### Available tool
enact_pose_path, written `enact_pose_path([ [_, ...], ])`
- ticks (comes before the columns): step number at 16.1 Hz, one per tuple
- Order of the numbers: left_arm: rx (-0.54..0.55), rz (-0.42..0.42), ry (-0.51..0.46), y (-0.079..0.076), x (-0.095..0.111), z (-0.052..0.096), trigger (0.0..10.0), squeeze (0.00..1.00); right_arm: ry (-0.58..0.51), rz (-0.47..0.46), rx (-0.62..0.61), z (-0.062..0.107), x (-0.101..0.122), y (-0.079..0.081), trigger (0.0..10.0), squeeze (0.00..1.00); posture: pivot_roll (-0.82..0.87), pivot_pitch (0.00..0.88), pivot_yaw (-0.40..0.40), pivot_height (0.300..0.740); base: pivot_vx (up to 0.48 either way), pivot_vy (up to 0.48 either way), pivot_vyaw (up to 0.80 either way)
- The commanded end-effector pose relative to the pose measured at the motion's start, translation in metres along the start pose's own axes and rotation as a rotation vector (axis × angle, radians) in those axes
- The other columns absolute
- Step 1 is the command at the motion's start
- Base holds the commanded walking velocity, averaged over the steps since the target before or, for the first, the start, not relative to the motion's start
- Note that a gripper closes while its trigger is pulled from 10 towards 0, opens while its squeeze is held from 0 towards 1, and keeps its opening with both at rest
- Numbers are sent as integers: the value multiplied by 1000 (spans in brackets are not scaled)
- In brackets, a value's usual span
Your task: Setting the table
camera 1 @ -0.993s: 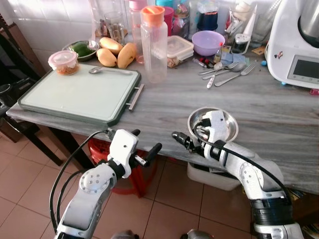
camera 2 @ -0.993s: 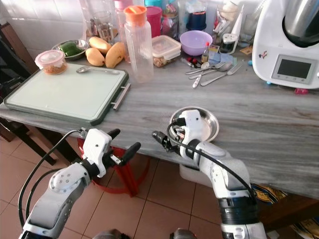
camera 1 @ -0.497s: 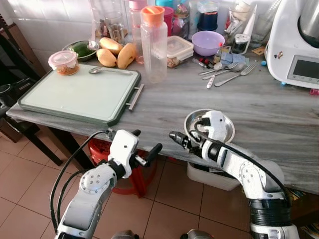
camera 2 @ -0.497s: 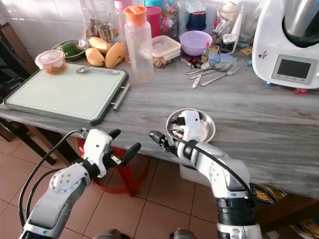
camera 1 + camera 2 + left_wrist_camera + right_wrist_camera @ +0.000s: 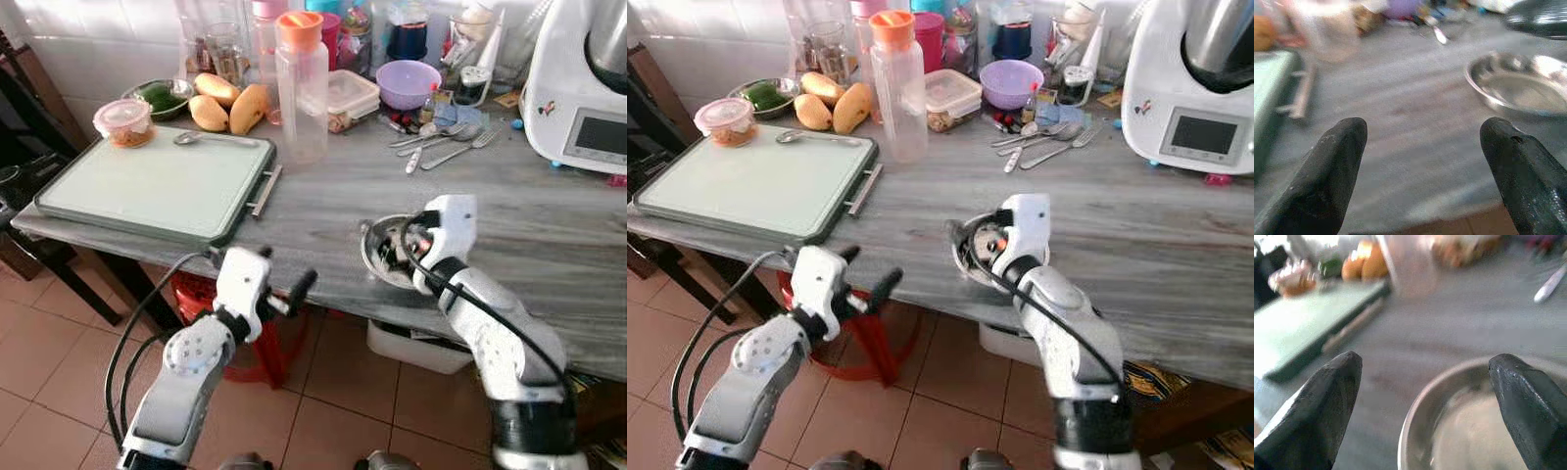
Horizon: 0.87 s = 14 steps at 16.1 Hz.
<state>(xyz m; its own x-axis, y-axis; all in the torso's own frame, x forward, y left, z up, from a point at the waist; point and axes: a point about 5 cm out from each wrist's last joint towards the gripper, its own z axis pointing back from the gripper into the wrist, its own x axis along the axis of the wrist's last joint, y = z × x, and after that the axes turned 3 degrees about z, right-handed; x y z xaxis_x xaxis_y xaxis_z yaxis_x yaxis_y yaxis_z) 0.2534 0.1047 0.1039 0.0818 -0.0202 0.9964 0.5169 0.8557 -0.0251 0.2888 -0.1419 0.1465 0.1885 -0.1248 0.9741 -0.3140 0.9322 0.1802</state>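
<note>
Shallow round steel bowl (image 5: 980,257) sits near the front edge of the grey marble-look counter (image 5: 549,215). Looks light, stiff and pretty slick, so I'd pinch the thin rim. Right gripper (image 5: 1425,382) hovers right over it, fingers spread wide. Left gripper (image 5: 1425,142) is open too, low by the counter edge. Wrist views are blurry, and the arm hides half the bowl.

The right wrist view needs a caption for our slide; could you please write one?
Open right gripper poised over the rim of a steel bowl on the grey countertop, green tray beyond.
</note>
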Motion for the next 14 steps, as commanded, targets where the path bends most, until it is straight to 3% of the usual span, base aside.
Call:
enact_pose_path([
  [1, 71, -11, -10, 10, -1, 2, 10000, 0, -115, 51, -34, 6, 10, 1, 10000, 0, -45, 0, 39, 740, 0, 0, 0],
  [4, 147, 39, -7, 17, -5, 1, 10000, 0, -197, 164, -158, 15, 8, -6, 10000, 0, -52, 0, 39, 740, -135, 0, 0],
  [5, 168, 69, -16, 19, -6, -1, 10000, 0, -238, 285, -227, 21, 6, -10, 10000, 0, -49, 0, 29, 740, -304, 0, 0],
  [7, 196, 101, -38, 22, -4, -10, 10000, 0, -271, 330, -285, 24, 3, -11, 10000, 0, -41, 0, 21, 740, -304, 0, 0],
  [10, 257, 98, -84, 32, 6, -20, 10000, 0, -301, 302, -299, 25, -9, -9, 10000, 0, -39, 0, 19, 740, -312, 0, 0],
  [11, 294, 96, -105, 38, 9, -17, 10000, 0, -295, 244, -336, 26, -16, -11, 10000, 0, -30, 0, 15, 740, -319, 0, 0],
  [14, 312, 84, -109, 42, 7, -11, 10000, 0, -295, 253, -314, 27, -20, -8, 10000, 0, -17, 0, 10, 740, -321, 0, 0],
])
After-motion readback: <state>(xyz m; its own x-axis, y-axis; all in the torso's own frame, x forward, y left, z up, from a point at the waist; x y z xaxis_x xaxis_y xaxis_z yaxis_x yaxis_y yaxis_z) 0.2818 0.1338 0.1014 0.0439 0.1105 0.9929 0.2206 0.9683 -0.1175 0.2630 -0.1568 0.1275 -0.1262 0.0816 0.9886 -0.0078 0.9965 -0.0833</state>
